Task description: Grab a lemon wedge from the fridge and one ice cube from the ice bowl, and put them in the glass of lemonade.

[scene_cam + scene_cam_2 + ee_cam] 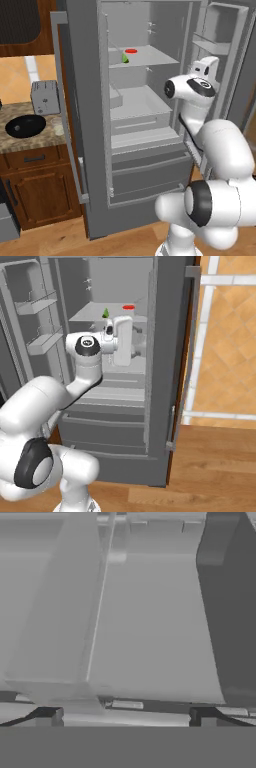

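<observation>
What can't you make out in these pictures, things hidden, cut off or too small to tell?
- Ice bowl, left base view: whether ice lies inside; the black interior shows nothing.
- Lemon wedge, left base view: too small for its shape or how it rests on the shelf.

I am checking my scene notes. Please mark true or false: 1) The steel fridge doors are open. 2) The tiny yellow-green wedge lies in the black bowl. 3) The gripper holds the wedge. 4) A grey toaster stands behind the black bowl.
1) The tall grey steel fridge is open: true.
2) False: the tiny yellow-green lemon wedge sits on a fridge shelf beside a red round item, not in the glossy black bowl.
3) False: the gripper is open and empty.
4) Grey two-slot toaster behind the bowl: true.
</observation>
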